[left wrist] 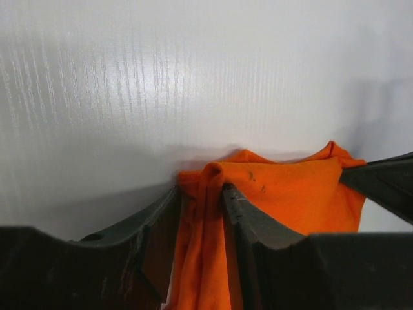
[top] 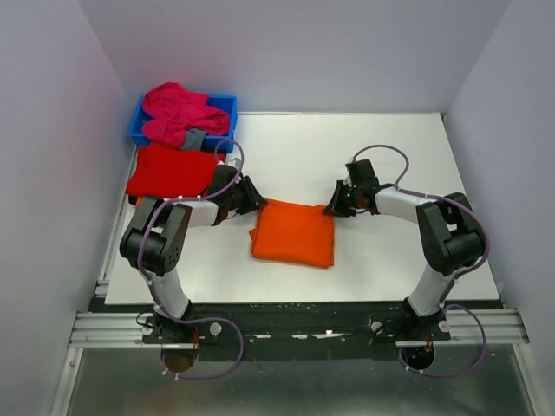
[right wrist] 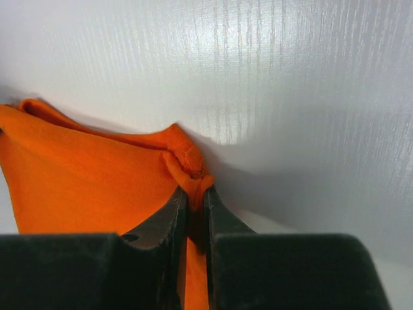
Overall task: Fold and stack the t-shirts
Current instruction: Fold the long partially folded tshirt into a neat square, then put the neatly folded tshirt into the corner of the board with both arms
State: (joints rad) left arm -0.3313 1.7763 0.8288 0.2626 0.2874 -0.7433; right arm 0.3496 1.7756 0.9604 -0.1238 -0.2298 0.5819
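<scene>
An orange t-shirt lies folded into a rectangle in the middle of the table. My left gripper is at its far left corner. In the left wrist view a loose bunch of the orange t-shirt sits between the parted fingers of the left gripper, which is open. My right gripper is at the far right corner. There the right gripper is shut on a pinched fold of the orange t-shirt. A red t-shirt lies folded at the left. A magenta-pink t-shirt is heaped in the bin.
A blue plastic bin stands at the back left corner, with a small grey cloth piece at its front edge. Grey walls close in the table on the left, back and right. The red t-shirt lies just behind my left arm.
</scene>
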